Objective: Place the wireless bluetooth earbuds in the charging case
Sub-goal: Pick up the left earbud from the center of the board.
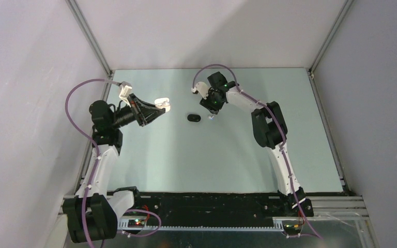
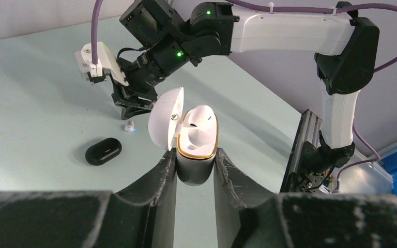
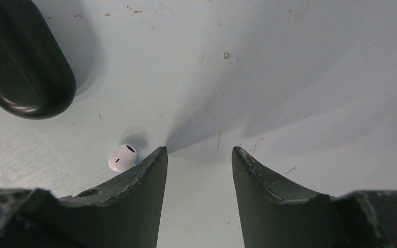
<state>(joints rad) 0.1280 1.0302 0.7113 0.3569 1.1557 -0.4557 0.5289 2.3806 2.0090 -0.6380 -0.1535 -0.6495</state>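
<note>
My left gripper (image 2: pixel 195 155) is grasping the open charging case (image 2: pixel 196 169), logo (image 2: pixel 174 117) unreadable. My right gripper (image 3: pixel 200 155) is hanging released, earbud (image 3: pixel 122 157) at nine o'clock.

Table (image 1: pixel 212 160): pale blue-green flat top, matte, with walls on three sides.
- Black oval pebble-like case (image 1: pixel 194 118): one, lying flat toward the far middle.
- White earbud (image 3: pixel 122 157): one, loose, near the black case on its right, not touching it.
- Specks (image 3: pixel 226 55): small, brownish, scattered over the surface.
</note>
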